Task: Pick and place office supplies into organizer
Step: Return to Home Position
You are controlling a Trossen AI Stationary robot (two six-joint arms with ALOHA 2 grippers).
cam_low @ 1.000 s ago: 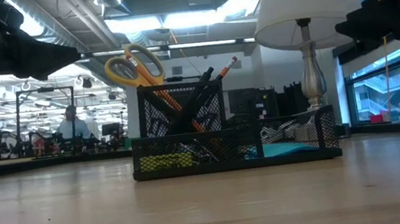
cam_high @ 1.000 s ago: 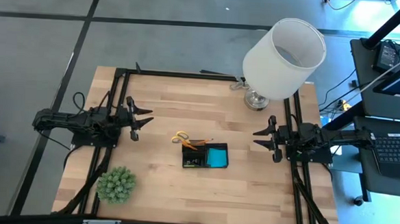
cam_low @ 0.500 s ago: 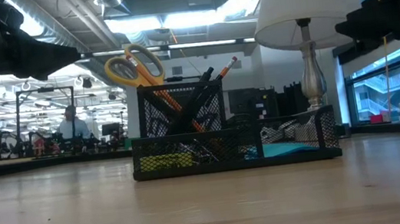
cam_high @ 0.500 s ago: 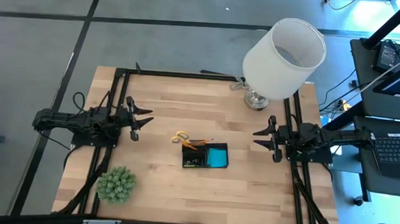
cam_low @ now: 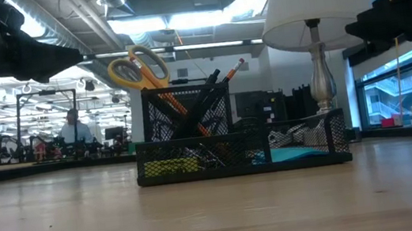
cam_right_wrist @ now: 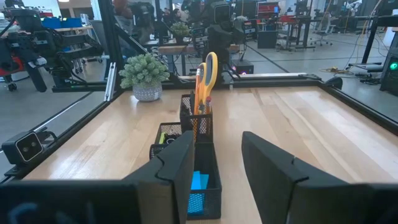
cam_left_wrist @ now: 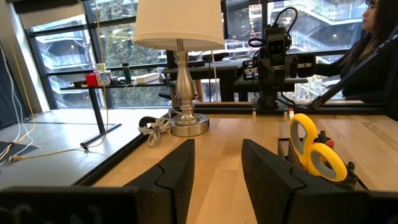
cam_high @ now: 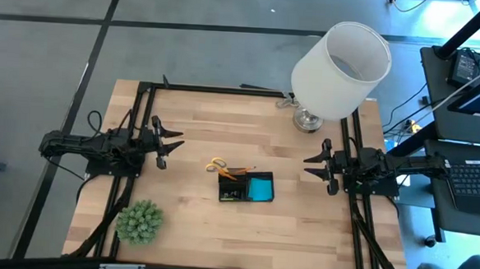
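Note:
The black mesh organizer [cam_high: 246, 187] [cam_low: 239, 133] sits mid-table. Yellow-handled scissors [cam_low: 138, 69] [cam_left_wrist: 317, 148] [cam_right_wrist: 206, 73], black pens and an orange pencil [cam_low: 233, 68] stand in its tall cup, and the bright blue pad [cam_high: 260, 187] [cam_right_wrist: 198, 183] lies flat in its low compartment. My left gripper [cam_high: 174, 143] [cam_left_wrist: 217, 165] hovers open near the table's left edge, well left of the organizer. My right gripper [cam_high: 311, 168] [cam_right_wrist: 217, 163] hovers open near the right edge, pointing at the organizer. Neither touches anything.
A big white lamp [cam_high: 341, 64] [cam_low: 321, 20] stands at the far right corner. A green spiky plant ball [cam_high: 140, 221] [cam_right_wrist: 144, 74] sits at the near left corner. Bare wooden tabletop [cam_high: 301, 228] surrounds the organizer. A person [cam_left_wrist: 373, 43] shows beyond the table's right side.

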